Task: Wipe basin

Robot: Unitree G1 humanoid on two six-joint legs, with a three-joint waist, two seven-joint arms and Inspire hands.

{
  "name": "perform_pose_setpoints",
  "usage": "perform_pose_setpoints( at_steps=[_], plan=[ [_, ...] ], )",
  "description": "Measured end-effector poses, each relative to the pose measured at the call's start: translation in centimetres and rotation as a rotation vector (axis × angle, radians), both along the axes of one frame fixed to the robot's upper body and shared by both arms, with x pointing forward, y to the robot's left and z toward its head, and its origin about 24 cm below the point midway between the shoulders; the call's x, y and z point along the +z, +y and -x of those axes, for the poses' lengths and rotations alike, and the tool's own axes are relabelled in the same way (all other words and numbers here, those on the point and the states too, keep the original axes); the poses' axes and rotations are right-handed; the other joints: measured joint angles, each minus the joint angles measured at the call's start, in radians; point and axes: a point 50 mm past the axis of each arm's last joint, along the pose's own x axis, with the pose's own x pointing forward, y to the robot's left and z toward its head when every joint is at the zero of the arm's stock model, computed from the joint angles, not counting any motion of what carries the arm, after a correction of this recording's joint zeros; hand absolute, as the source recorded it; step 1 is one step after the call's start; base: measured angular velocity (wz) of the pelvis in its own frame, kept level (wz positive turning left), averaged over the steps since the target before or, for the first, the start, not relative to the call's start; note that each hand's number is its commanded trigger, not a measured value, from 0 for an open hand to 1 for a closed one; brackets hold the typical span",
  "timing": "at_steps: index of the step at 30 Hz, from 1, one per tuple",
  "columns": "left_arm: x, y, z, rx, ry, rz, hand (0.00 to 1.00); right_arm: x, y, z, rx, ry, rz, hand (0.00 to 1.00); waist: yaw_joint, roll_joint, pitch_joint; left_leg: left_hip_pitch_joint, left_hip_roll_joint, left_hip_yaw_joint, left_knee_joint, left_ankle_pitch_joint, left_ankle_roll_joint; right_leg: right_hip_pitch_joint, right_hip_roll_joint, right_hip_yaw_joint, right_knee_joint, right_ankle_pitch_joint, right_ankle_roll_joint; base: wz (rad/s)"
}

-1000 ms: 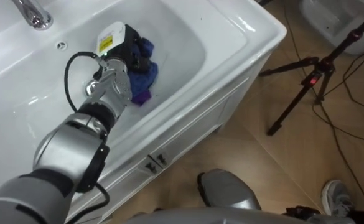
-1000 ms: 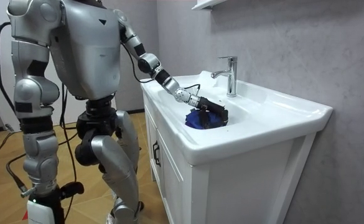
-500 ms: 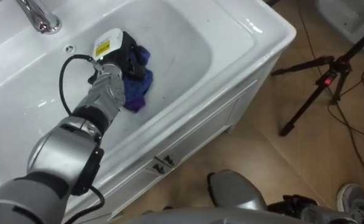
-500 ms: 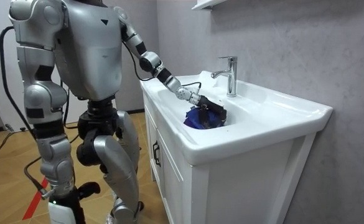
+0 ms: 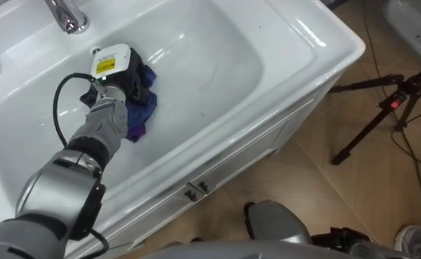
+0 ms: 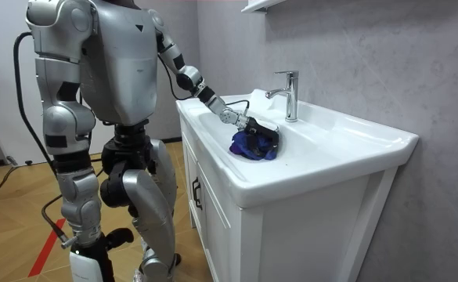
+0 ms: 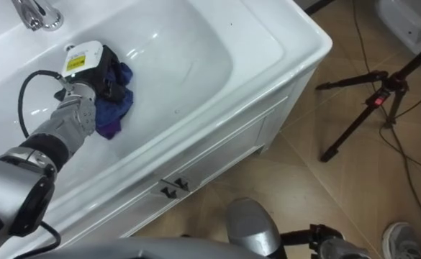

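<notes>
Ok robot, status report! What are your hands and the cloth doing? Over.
Left hand shut on blue cloth, down in the basin near the faucet. Right hand hanging at side. Nothing in the way.

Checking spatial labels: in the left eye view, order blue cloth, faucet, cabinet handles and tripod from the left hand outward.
1. blue cloth, under the left hand
2. faucet, upper left
3. cabinet handles, below the basin
4. tripod, floor, far right
</notes>
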Motion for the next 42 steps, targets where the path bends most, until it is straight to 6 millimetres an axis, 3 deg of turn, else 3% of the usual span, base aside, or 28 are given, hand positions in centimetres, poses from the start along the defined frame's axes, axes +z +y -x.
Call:
perform_pose_setpoints(
  at_steps=[4,5,6,8,9,13,22,29,30,33,39,42],
  plan=[
    [-1.3,0.7,1.5,0.002,0.044,-0.040,1.00,-0.1,-0.1,0.8,-0.014,0.024,0.005,0.00,0.024,0.004,-0.0026,0.029,-0.002,-0.002,-0.030,0.009,-0.005,0.029,0.000,-0.008,-0.021,0.000,-0.003,0.00],
    [-1.5,0.9,1.9,0.007,0.044,-0.040,1.00,-0.1,-0.1,0.9,-0.017,0.033,0.006,0.00,0.027,0.003,-0.0064,0.030,-0.002,-0.003,-0.036,0.010,-0.006,0.030,0.000,-0.009,-0.025,0.000,-0.003,0.00],
    [-1.8,1.1,2.4,0.013,0.038,-0.048,1.00,-0.1,-0.1,1.1,-0.019,0.047,0.005,0.00,0.039,0.009,-0.0150,0.033,-0.001,-0.003,-0.040,0.013,-0.007,0.033,0.001,-0.009,-0.028,0.000,-0.004,0.00],
    [-2.2,1.4,3.1,0.024,0.033,-0.052,1.00,-0.1,-0.2,1.0,-0.049,0.046,-0.001,0.00,0.051,0.001,-0.0125,0.043,-0.001,-0.013,-0.041,0.015,-0.008,0.047,-0.001,-0.023,-0.030,-0.001,-0.007,0.11],
    [-2.6,1.7,3.7,0.040,0.037,-0.056,1.00,-0.1,-0.2,1.2,-0.065,0.045,-0.002,0.00,0.058,0.001,-0.0198,0.051,-0.001,-0.019,-0.047,0.016,-0.010,0.053,-0.002,-0.031,-0.031,-0.003,-0.010,0.13],
    [-3.6,2.6,5.6,0.086,0.032,-0.090,1.00,0.0,-0.2,1.1,-0.072,0.038,-0.005,0.00,0.107,-0.012,-0.0324,0.094,-0.003,-0.030,-0.096,0.037,-0.019,0.094,-0.001,-0.050,-0.061,-0.003,-0.015,0.11],
    [-4.9,3.0,8.8,0.097,-0.052,-0.194,1.00,-0.2,-0.2,3.9,-0.025,0.158,-0.010,0.00,0.201,-0.042,-0.0492,0.199,0.002,-0.081,-0.152,0.053,-0.032,0.222,0.005,-0.095,-0.137,-0.003,-0.026,0.14],
    [-5.2,3.5,10.4,0.119,-0.075,-0.270,1.00,-0.2,-0.3,4.5,-0.004,0.217,-0.012,0.00,0.220,-0.040,-0.0528,0.255,0.003,-0.096,-0.165,0.053,-0.032,0.292,0.009,-0.097,-0.170,0.000,-0.029,-0.08],
    [-5.2,3.6,10.8,0.129,-0.078,-0.281,1.00,-0.2,-0.3,4.5,0.017,0.225,-0.008,0.00,0.231,-0.037,-0.0546,0.262,0.003,-0.113,-0.166,0.053,-0.032,0.295,0.009,-0.100,-0.170,0.000,-0.030,-0.32],
    [-5.2,3.9,11.6,0.154,-0.089,-0.305,1.00,-0.1,-0.4,4.2,0.065,0.232,0.003,0.00,0.239,-0.034,-0.0565,0.278,0.004,-0.171,-0.173,0.053,-0.032,0.305,0.009,-0.142,-0.171,0.001,-0.031,-0.17],
    [-5.1,3.9,12.3,0.166,-0.109,-0.327,1.00,0.0,-0.5,3.8,0.079,0.202,0.014,0.00,0.237,-0.032,-0.0555,0.305,0.004,-0.217,-0.181,0.053,-0.032,0.337,-0.001,-0.229,-0.172,0.001,-0.032,0.05],
    [-5.2,4.0,12.7,0.171,-0.104,-0.327,1.00,0.0,-0.6,4.3,0.064,0.208,0.013,0.00,0.237,-0.029,-0.0541,0.323,0.001,-0.219,-0.181,0.053,-0.033,0.364,-0.005,-0.257,-0.191,0.001,-0.032,0.00]
  ],
)
